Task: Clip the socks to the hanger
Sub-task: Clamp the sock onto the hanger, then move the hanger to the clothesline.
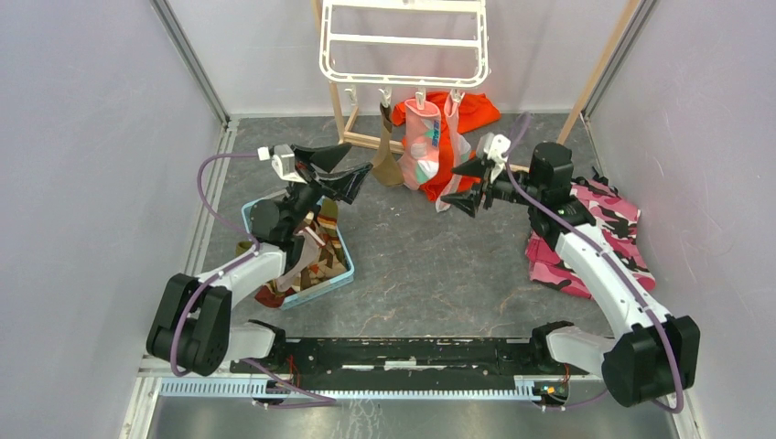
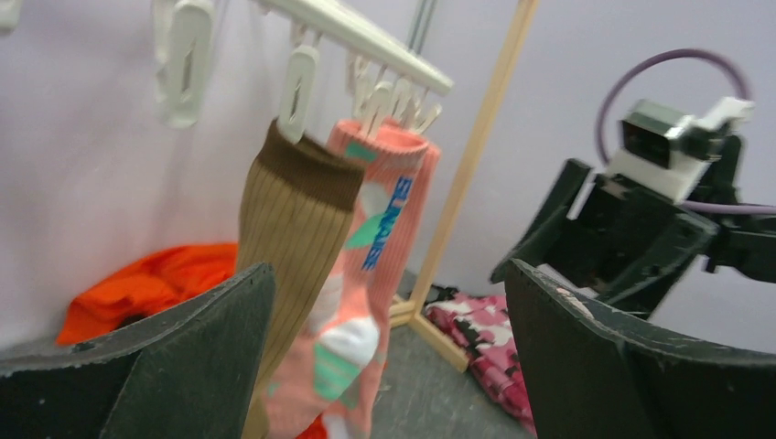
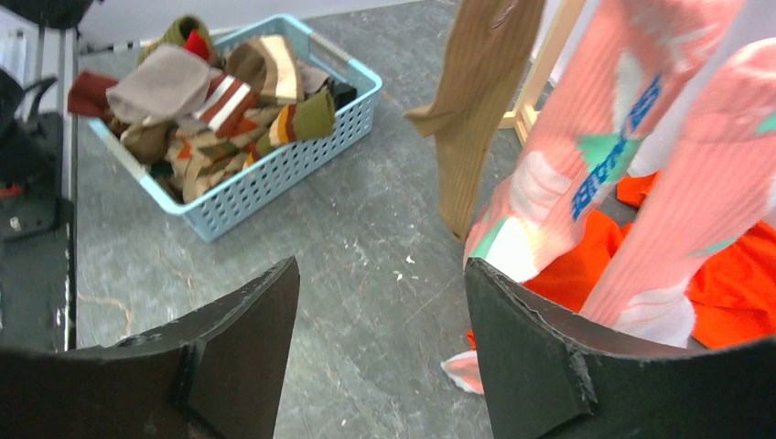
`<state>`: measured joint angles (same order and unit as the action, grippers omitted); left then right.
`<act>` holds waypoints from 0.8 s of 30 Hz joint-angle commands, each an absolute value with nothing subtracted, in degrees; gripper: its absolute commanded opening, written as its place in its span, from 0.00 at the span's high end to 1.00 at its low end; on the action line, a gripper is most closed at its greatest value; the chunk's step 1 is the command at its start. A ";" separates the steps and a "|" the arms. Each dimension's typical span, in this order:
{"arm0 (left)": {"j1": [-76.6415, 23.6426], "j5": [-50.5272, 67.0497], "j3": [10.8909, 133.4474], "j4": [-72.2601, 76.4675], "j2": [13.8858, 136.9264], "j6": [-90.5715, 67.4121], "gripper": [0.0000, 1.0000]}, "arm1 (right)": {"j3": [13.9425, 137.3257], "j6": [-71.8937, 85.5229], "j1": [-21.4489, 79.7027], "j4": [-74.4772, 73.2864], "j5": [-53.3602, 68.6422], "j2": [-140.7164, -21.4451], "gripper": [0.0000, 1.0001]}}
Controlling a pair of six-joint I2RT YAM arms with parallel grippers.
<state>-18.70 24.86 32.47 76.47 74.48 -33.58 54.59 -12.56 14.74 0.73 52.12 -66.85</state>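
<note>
The white hanger hangs at the back, and its clips hold three socks. These are a brown sock and two pink socks with teal and white patches. My left gripper stands open just left of the brown sock, with nothing between its fingers. The right gripper is open too, close to the lower part of the pink socks, and it is empty. Several more socks lie in a light blue basket.
An orange garment lies on the floor behind the hung socks. A pink camouflage cloth sits at the right beside my right arm. A light wooden stand carries the hanger. Walls close in the left and right sides.
</note>
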 commanded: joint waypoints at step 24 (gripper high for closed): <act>-18.54 20.21 10.96 99.49 82.82 -22.17 0.00 | 39.61 22.88 16.71 58.27 35.61 -86.89 0.28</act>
<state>-18.70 19.59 11.18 84.27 82.91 -24.95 35.68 14.13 15.20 48.77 40.49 -84.55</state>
